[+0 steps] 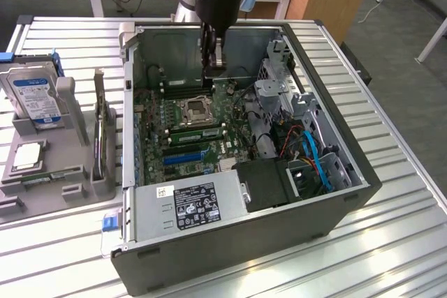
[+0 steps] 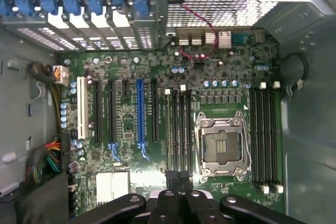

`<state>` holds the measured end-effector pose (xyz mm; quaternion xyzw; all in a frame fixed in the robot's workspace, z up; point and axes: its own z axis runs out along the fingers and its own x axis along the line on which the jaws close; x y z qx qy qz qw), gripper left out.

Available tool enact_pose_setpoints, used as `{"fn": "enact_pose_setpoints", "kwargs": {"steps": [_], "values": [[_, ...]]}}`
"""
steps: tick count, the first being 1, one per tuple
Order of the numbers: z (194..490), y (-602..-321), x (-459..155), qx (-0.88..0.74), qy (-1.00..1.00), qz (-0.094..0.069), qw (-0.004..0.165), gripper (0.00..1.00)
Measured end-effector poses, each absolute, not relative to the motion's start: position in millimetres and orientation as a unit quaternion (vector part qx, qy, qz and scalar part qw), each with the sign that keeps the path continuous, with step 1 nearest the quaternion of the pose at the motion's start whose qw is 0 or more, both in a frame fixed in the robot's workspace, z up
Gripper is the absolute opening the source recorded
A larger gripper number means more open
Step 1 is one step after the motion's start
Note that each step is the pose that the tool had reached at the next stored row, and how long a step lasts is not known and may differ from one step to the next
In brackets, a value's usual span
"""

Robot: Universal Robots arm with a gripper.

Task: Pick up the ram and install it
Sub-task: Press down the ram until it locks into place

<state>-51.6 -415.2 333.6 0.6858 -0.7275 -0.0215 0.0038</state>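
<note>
The open computer case [image 1: 335, 151] leaves the motherboard [image 1: 188, 130] reachable from above, with the arm's gripper [image 1: 211, 57] hanging over the board near the empty processor socket [image 1: 195, 109]. Toward the exterior view's right, the drive cage [image 1: 279, 92] and tangled cables [image 1: 314, 155] crowd the space. The power supply [image 1: 188, 204] blocks the near end, and the case walls hem in the rest.

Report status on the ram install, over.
Pincer high near case rim, over motherboard slots. Ram grip unconfirmed. No obstruction seen over slots.
</note>
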Motion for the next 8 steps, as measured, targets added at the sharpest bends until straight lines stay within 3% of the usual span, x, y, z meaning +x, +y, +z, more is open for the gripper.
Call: {"fn": "enact_pose_setpoints", "kwargs": {"steps": [8], "values": [[333.6, -415.2, -51.6, 0.645, -0.764, -0.022, 0.003, 0.1]]}}
